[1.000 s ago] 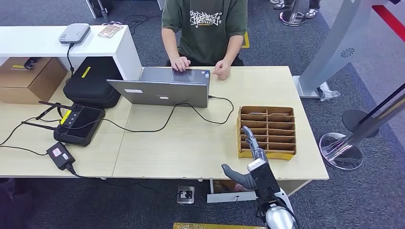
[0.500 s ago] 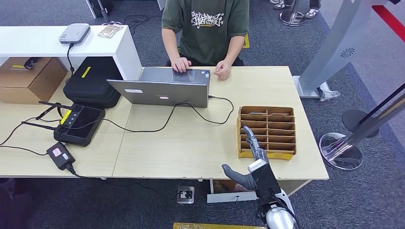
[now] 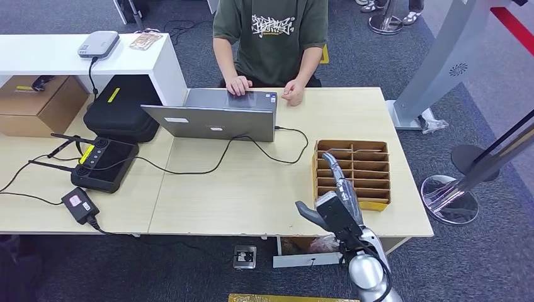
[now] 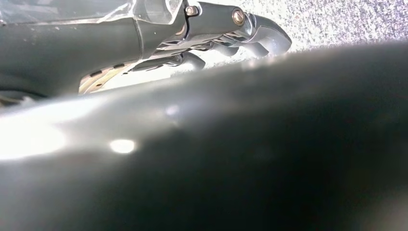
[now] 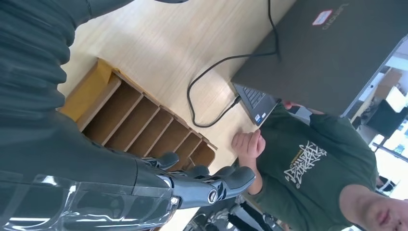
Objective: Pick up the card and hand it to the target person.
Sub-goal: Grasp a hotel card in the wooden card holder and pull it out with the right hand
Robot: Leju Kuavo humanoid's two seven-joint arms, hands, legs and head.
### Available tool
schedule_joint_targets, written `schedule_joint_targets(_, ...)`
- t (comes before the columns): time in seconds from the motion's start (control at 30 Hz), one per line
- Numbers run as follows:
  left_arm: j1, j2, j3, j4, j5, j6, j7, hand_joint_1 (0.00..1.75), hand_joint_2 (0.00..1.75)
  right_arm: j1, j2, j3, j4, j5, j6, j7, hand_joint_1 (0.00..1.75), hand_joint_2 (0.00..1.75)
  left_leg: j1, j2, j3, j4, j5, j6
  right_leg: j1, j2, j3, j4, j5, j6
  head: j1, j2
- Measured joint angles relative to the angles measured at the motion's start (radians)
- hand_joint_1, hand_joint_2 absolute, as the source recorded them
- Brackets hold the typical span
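Note:
A brown cardboard organiser (image 3: 380,148) with several slots stands on the right part of the wooden desk (image 3: 252,189). A thin pale card edge (image 3: 340,150) shows in its far row. My right hand (image 3: 337,198) hovers over the organiser's near left corner, fingers stretched forward, thumb apart, holding nothing. In the right wrist view the right hand (image 5: 192,185) hangs above the organiser's (image 5: 91,91) slots. The person (image 3: 271,38) in a green shirt sits across the desk, both hands at the laptop (image 3: 214,119). My left hand (image 4: 216,29) hangs over grey carpet and holds nothing.
A black cable (image 3: 252,148) runs from the laptop across the desk toward the left. A black controller (image 3: 104,163) and a power brick (image 3: 79,206) lie at the left, with a black case (image 3: 119,107) behind. A metal stand base (image 3: 450,198) sits right of the desk.
My right hand has moved only slightly, and was already at the organiser's near left corner. The person has not moved.

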Motion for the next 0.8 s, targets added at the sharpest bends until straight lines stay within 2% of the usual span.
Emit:
schedule_joint_targets(0.13,0.0,0.0,0.0,0.0,0.0,0.0,-0.003,0.0,0.0,-0.027,-0.009,-0.004,0.028,0.058,-0.023,0.021,0.0,1.75,0.0,0.0,0.0,0.0,0.0,0.0,0.0,0.0,0.0,0.0,0.0,0.0,0.0,0.0)
schedule_joint_targets(0.33,0.0,-0.002,0.0,0.0,-0.001,0.0,-0.004,0.0,0.0,-0.165,-0.069,-0.049,0.16,0.232,-0.165,0.086,0.0,1.75,0.0,0.0,0.0,0.001,0.001,0.001,0.0,0.0,0.0,0.0,0.001,0.002,0.0,0.0)
schedule_joint_targets(0.43,0.001,-0.005,0.0,0.0,0.0,0.0,0.002,0.0,0.0,-0.203,-0.094,-0.07,0.201,0.339,-0.24,0.136,0.0,1.75,0.0,0.0,0.0,0.001,0.001,0.001,0.0,0.0,0.0,0.0,0.002,0.002,0.0,0.0)
schedule_joint_targets(0.8,-0.006,-0.006,-0.003,0.0,-0.021,0.0,0.012,0.0,0.0,-0.195,-0.149,-0.124,0.225,0.565,-0.376,0.257,0.0,1.75,0.0,0.0,-0.001,0.001,0.0,0.001,0.0,0.0,-0.001,0.0,0.001,0.002,0.0,0.0)
